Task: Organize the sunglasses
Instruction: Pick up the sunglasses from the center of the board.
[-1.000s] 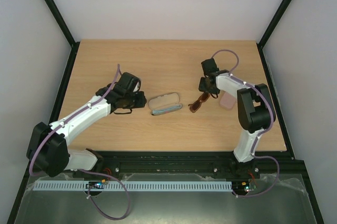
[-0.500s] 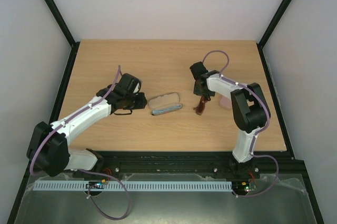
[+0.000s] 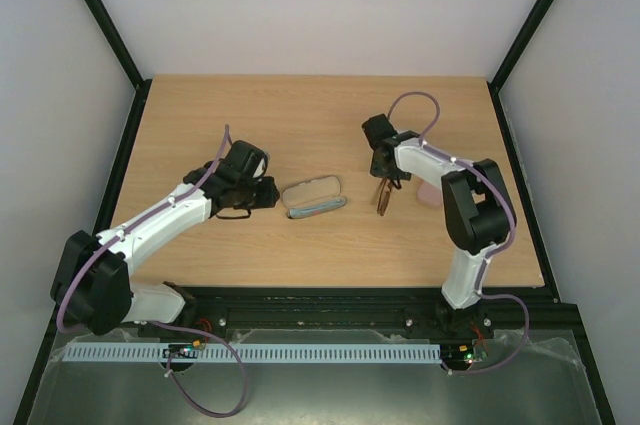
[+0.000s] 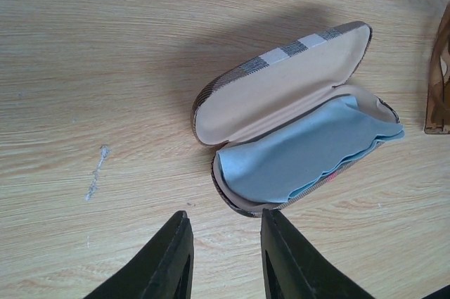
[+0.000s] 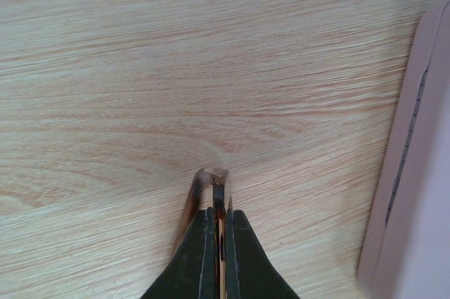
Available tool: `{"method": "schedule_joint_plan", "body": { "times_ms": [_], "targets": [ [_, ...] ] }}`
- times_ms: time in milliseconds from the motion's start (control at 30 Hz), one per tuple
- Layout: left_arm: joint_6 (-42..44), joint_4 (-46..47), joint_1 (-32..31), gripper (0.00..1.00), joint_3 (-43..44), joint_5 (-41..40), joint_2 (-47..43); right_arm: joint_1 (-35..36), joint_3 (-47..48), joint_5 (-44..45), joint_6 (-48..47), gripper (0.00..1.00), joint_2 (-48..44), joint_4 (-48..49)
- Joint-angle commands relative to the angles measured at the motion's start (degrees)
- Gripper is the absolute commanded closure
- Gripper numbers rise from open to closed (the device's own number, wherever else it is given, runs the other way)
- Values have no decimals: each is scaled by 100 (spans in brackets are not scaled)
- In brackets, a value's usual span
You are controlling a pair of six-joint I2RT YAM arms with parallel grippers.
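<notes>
Right tool [image 5: 219, 212] clenched on brown sunglasses [image 3: 383, 195], pink case [image 5: 415, 172] just beside, toward right edge of desk [image 3: 320, 115], open case [image 4: 281, 112] between tools, left tool [image 4: 223, 223] parted, holding nothing, bare wood toward far edge.

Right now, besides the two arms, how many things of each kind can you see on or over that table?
Sunglasses: 1 (brown plastic pair)
Glasses cases: 2 (open checked case, pink case)
Blue cleaning cloth: 1
Total: 4

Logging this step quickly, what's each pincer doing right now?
Left pincer: partly apart; holding nothing.
Right pincer: closed on the brown sunglasses.
</notes>
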Motion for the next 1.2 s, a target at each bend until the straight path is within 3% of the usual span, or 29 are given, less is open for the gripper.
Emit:
{"method": "schedule_joint_plan", "body": {
  "times_ms": [0, 400, 533, 633, 733, 833, 1033, 1167],
  "targets": [
    [-67, 75, 44, 70, -33, 31, -179, 22, -113, -154, -24, 99, -716, 133],
    [-466, 811, 219, 52, -137, 165, -1143, 22, -1728, -3271, -209, 99, -3412, 2784],
    [-505, 1200, 275, 52, -143, 636, -1304, 35, -2399, -4152, 190, 99, -4061, 3958],
    [-532, 1970, 278, 51, -201, 1521, -1413, 89, -2704, -4448, 603, 99, -4301, 4539],
    [-830, 3070, 237, 54, -439, 2931, -1444, 144, -2942, -4657, 1063, 99, -4458, 5049],
    [-1315, 4070, 53, 61, -664, 3591, -1396, 229, -3051, -4748, 1355, 99, -4585, 5304],
    [-1899, 5337, -384, 67, -866, 4100, -1247, 306, -3217, -4936, 1780, 99, -4727, 5660],
    [-1940, 5411, -547, 74, -831, 4036, -1046, 331, -3246, -5036, 1901, 99, -4754, 5695]
  ]
}}
